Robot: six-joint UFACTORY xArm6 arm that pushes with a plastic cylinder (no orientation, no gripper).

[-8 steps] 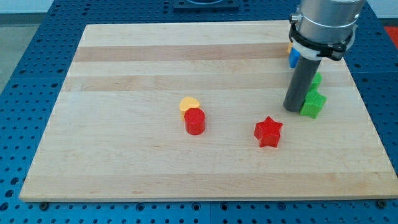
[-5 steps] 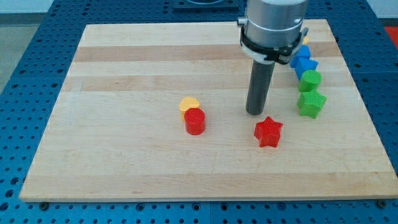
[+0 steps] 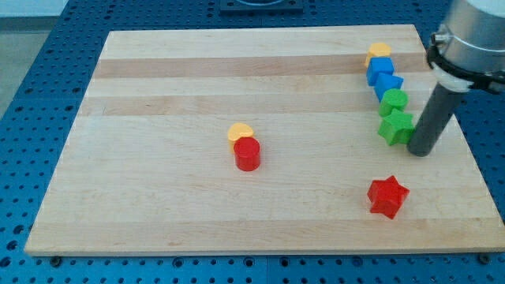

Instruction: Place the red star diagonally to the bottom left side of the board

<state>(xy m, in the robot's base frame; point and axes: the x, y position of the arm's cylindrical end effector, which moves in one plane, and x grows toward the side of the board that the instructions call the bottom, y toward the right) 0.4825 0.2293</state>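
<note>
Near the bottom edge of the board, toward the view's right, the red star is found. It lies flat on the wood, far from the bottom left corner where it is meant to go.

Up and left of the red star, near the middle of the board, a red round block is seen, with a yellow heart-shaped block touching it just behind.

Up and right of the red star, my tip is set down on the wood. It is apart from the star and just beside a green star-like block. No claw is carried by this arm, only a dark rod, so nothing can be spread, pressed together or pinched.

Farther up from the red star, a row of blocks is lined along the right side: a green round block, two blue blocks, and a yellow block at the top.

To do this step well, my tip should probably be brought round to the star's upper right side. From there the star could be pushed slowly down and left. The push should be kept through the star's middle, or the star may spin away. The red round block should be passed below, not bumped.
</note>
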